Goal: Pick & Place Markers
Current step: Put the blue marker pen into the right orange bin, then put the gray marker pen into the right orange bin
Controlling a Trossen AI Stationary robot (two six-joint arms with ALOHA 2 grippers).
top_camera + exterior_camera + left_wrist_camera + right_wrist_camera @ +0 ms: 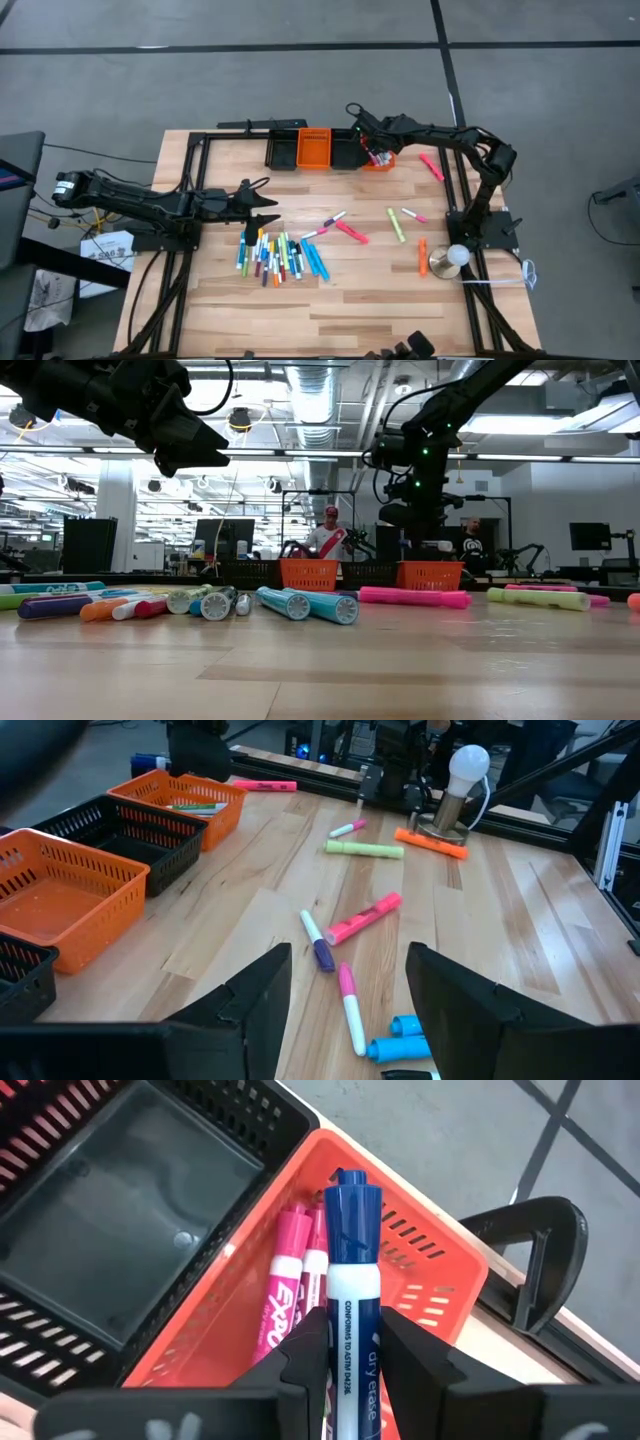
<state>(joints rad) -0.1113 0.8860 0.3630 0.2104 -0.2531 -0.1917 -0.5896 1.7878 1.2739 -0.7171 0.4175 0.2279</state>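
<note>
Several markers [275, 255] lie in a pile on the table's near left, and others lie scattered to the right [350, 232]. My left gripper [348, 990] hangs open above the pile's far edge [265, 210] and touches nothing. My right gripper [352, 1370] is over the rightmost orange bin [380, 160] at the far edge, shut on a blue-capped marker [352, 1280] with a white barrel. Pink markers [290, 1280] lie inside that bin [430, 1260]. My right gripper pinches the marker's white barrel [352, 1335] between its two fingers, just behind the blue cap. The fingers slant down from the table's right side and the marker runs along them. Its cap end [350, 1205] sticks out past the fingertips, over the orange bin's inside.
Four bins stand in a row at the far edge: black, orange [313, 148], black [350, 150], orange. A bulb on a base [455, 256] stands at the near right beside an orange marker [422, 256]. A pink marker [431, 166] lies right of the bins.
</note>
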